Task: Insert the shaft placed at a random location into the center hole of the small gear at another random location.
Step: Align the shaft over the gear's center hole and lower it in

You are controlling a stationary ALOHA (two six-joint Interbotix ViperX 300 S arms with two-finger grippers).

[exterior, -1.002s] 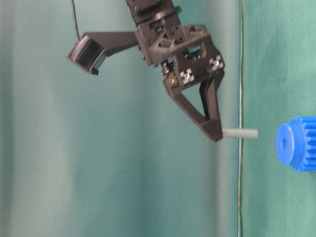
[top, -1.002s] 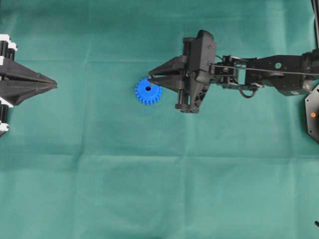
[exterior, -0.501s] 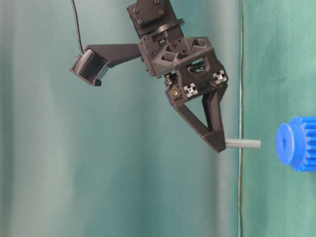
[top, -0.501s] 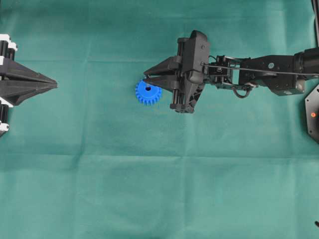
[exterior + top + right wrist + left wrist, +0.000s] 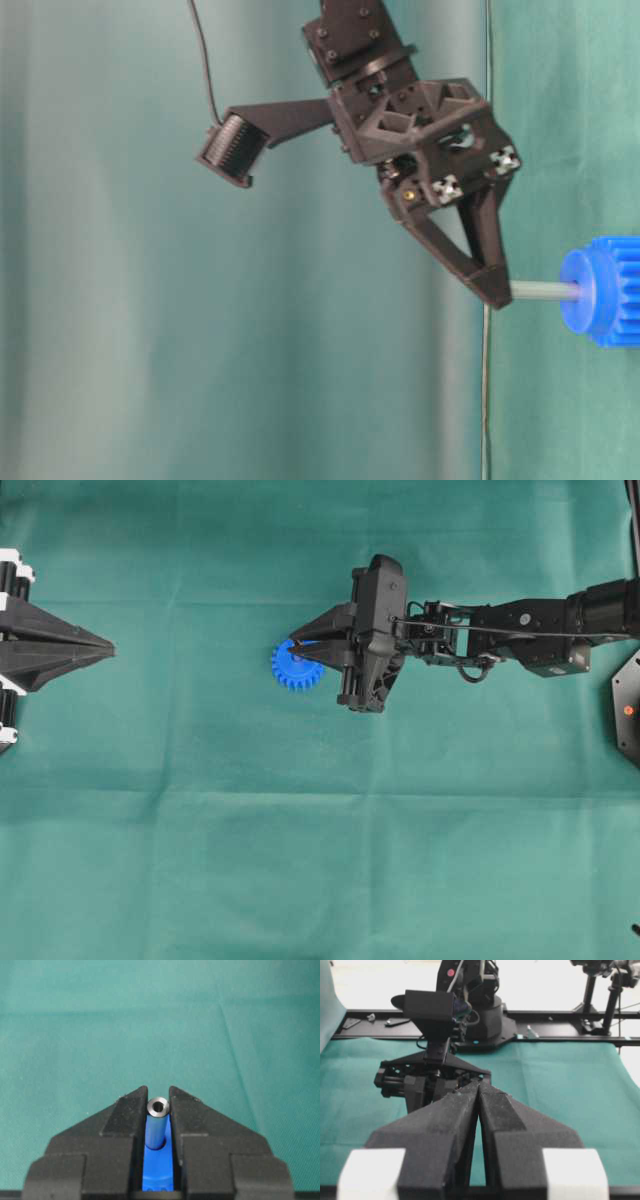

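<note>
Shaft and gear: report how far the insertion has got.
Done: the right gripper has the shaft clamped and lined up over the small gear. In hand: in the table-level view the shaft's tip meets the hub face at the center hole. Left: pushing it fully in and releasing; depth of entry cannot be told. The left gripper sits shut, far off.

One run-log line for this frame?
phase: insertion | right gripper: shut on shaft | shaft tip at small gear hub | left gripper: shut, idle
</note>
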